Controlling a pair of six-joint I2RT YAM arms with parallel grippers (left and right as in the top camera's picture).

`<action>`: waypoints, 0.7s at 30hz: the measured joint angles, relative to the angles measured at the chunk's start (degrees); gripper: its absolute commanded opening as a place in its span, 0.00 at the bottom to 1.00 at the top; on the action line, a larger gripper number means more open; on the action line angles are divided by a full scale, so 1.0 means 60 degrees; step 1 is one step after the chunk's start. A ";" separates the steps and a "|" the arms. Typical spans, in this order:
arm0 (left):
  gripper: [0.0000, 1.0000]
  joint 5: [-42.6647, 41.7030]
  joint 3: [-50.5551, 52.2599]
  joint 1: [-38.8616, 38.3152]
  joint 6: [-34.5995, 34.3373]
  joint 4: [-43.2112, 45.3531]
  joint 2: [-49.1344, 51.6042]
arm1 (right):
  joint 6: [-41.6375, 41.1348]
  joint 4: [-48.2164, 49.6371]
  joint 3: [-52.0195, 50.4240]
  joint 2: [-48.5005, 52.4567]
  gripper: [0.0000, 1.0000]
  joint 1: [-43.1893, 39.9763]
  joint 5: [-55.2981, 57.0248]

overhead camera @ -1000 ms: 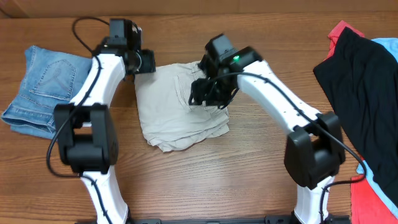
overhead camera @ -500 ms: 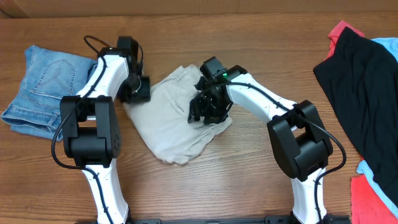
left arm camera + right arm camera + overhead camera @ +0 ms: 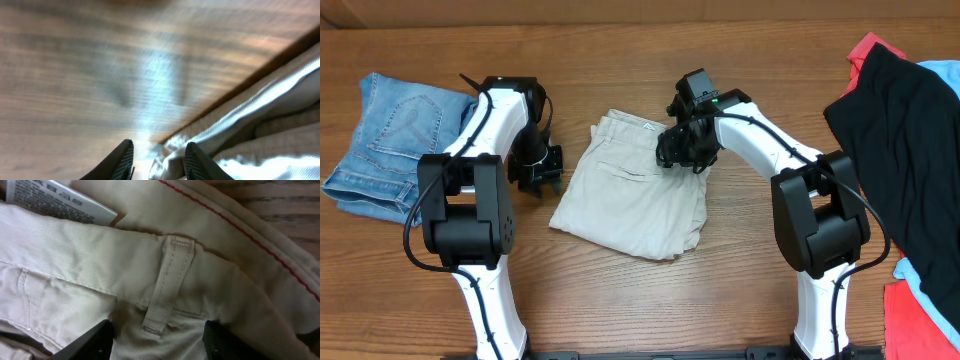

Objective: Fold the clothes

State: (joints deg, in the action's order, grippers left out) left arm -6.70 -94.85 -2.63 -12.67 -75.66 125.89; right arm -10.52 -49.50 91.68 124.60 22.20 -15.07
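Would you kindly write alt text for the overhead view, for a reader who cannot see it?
Folded khaki shorts lie in the middle of a wooden table; the right gripper is over their waistband, the left gripper over bare wood beside them. Folded jeans lie far left; black, red and blue clothes are heaped at the right edge.

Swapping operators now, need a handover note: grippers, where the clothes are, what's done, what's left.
Left gripper: open, low at the left edge of the khaki shorts.
Right gripper: open, over the shorts' waistband, belt loop between its fingers.
Done: shorts lie folded at centre; jeans lie folded at far left.
Left: black garment, red garment and light blue garment, heaped unfolded at the right edge.
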 measured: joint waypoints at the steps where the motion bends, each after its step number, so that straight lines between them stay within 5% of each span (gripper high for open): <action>1: 0.45 -0.0055 0.0000 0.0000 0.0011 0.0208 -0.0029 | 0.0022 0.0000 0.0007 -0.0004 0.62 0.0000 0.0047; 5: 0.71 -0.0219 0.0058 0.0000 0.0113 0.1228 -0.0499 | 0.0066 -0.0011 0.0007 0.0000 0.62 0.0015 0.0098; 8: 0.80 -0.0415 0.0076 0.0000 0.0157 0.2131 -0.1100 | 0.0087 -0.0011 0.0011 0.0000 0.62 0.0018 0.0102; 21: 0.87 -0.3326 0.0069 0.0000 0.1020 0.3610 -0.1541 | 0.0124 -0.0036 0.0022 0.0000 0.63 0.0051 0.0175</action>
State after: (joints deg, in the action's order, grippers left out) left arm -26.65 -94.43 -2.63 -6.55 -54.00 116.64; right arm -9.78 -49.71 91.81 124.60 22.50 -14.02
